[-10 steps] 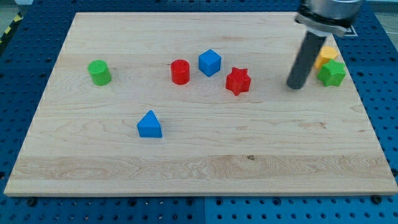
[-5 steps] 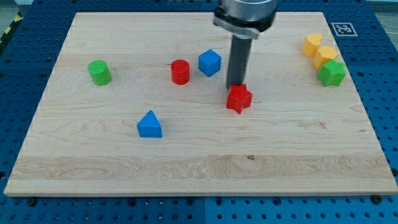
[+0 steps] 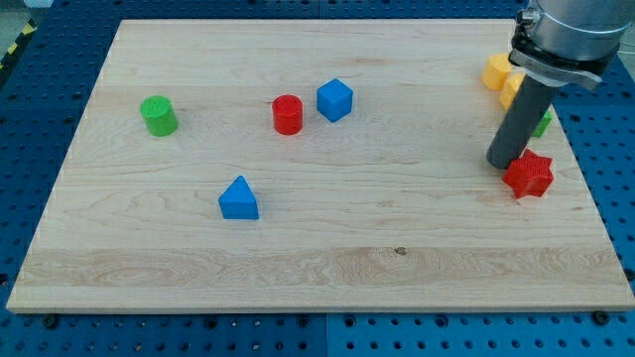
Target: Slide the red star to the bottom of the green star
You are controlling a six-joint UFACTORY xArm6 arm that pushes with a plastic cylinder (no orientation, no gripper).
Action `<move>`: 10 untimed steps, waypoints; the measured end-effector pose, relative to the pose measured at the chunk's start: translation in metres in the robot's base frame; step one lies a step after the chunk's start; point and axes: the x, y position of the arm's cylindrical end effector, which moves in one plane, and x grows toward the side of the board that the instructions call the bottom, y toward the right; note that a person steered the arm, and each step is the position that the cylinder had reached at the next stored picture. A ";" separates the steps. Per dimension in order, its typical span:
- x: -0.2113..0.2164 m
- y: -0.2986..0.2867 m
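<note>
One red star (image 3: 529, 175) sits nr the board's (image 3: 298, 258) right edge, just below the green star (image 3: 542, 121), which my rod mostly hides. My tip (image 3: 503, 164) touches the red star's upper-left side; no jaws, just a rod. Two yellow blocks (image 3: 498, 71) sit above the green star. Elsewhere: blue cube (image 3: 334, 99), red cylinder (image 3: 288, 114), green cylinder (image 3: 158, 115), blue triangle (image 3: 238, 198).

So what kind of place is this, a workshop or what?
Probably a robotics lab bench: a wooden board on a blue perforated table, with my tip beside the red star.
</note>
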 end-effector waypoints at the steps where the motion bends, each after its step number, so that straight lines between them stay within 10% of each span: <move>1: 0.013 -0.054; 10: 0.045 0.061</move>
